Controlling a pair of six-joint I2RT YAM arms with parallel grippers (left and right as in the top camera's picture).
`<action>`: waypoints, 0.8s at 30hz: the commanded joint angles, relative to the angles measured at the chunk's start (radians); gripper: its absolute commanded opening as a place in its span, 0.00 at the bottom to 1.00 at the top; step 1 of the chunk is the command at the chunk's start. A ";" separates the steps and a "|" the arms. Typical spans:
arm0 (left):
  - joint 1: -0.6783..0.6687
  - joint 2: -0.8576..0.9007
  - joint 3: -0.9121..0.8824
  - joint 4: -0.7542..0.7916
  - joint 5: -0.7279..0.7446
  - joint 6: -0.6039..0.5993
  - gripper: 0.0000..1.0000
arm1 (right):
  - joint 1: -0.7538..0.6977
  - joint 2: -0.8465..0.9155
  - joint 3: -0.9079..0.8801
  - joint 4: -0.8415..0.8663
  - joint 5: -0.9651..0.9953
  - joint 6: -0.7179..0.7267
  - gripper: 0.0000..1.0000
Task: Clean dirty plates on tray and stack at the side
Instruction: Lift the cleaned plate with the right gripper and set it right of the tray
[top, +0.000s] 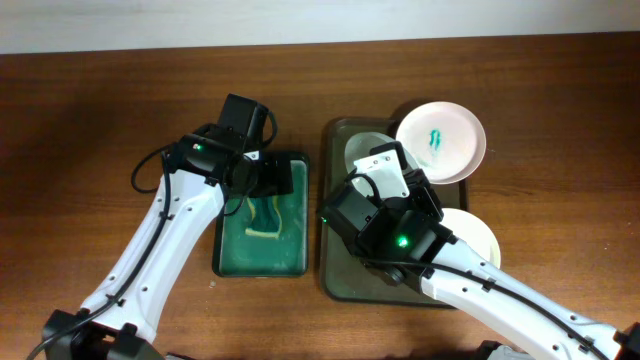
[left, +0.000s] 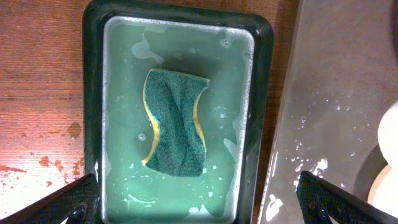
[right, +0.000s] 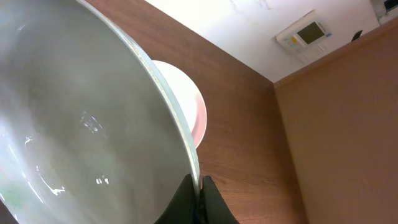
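Two arms reach over a wooden table (top: 90, 110), one above each tray. On the left, the left gripper (top: 275, 180) hangs over the far end of a small green tray (top: 260, 272). In its wrist view the left gripper (left: 198, 211) has its two dark fingers (left: 74, 208) spread wide at the bottom corners, touching nothing. Between them, further off, the green tray (left: 93, 93) holds shallow cloudy water. A sponge (left: 175, 124), with a dark green scouring face and yellow sides, lies near the middle of that water. From overhead the sponge (top: 265, 220) shows as a pale curved shape.

Just to the right is the dark tray (top: 345, 270), whose wet grey floor (left: 336, 93) fills the right side of the left wrist view. At its far left corner the right gripper (top: 378, 165) grips the held plate (top: 362, 148). The right wrist view shows the fingers (right: 211, 205) pressed together on that plate's rim, and its inner face (right: 81, 124) is glossy with wet glints. I cannot tell whether it is clear of the tray.

Further right, the smeared plate (top: 455, 135) overlaps the tray's far right corner, with a teal mark at its centre. The third plate (top: 478, 235) is plain white where visible. It lies at the tray's right edge, reaching past the rim, and is partly hidden under the right arm
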 joint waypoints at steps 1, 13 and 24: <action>0.007 -0.012 0.014 -0.002 0.004 0.003 0.99 | 0.006 -0.015 0.004 0.003 0.038 0.024 0.04; 0.007 -0.012 0.014 -0.002 0.004 0.003 0.99 | -0.018 -0.014 0.005 0.023 0.083 0.079 0.04; 0.007 -0.012 0.014 -0.002 0.004 0.003 0.99 | -0.024 -0.009 0.006 -0.031 -0.006 0.179 0.04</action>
